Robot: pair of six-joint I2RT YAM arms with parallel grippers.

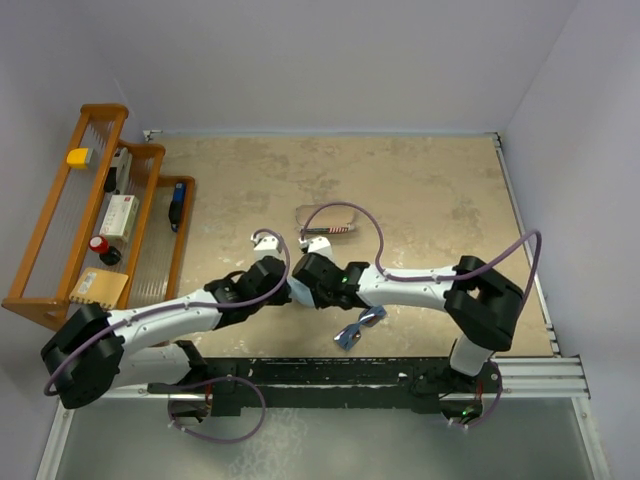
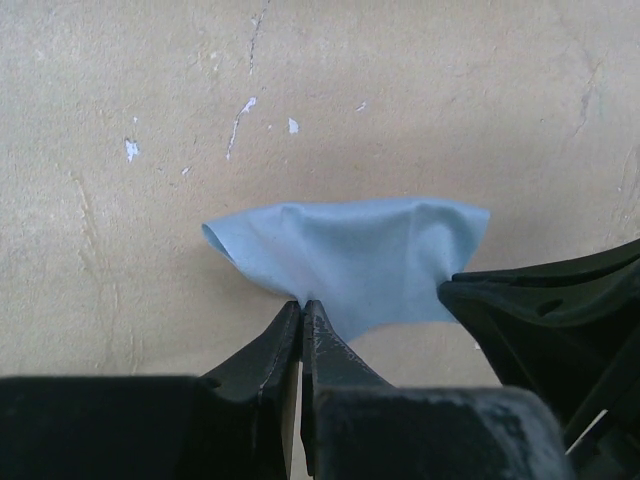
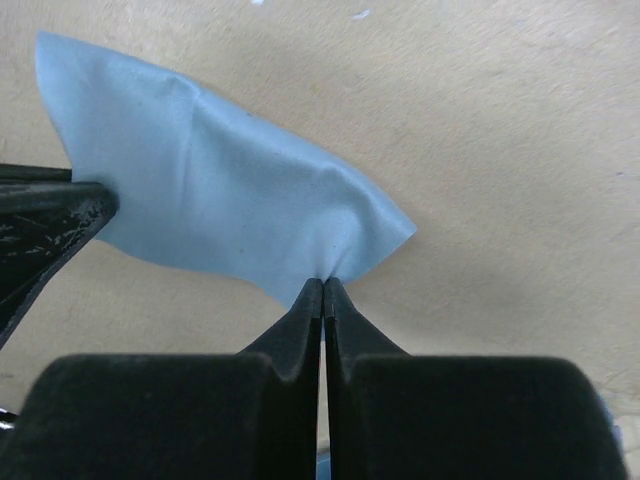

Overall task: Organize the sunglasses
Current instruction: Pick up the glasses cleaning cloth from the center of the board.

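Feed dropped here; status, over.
Left gripper and right gripper each shut on blue cloth. Sunglasses on table, near edge, untouched. Case lies apart.

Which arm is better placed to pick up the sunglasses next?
Probably the right. The sunglasses lie close beside the right forearm, farther from the left arm. Both the left hand and right hand are shut on the cloth, so it must let go first.
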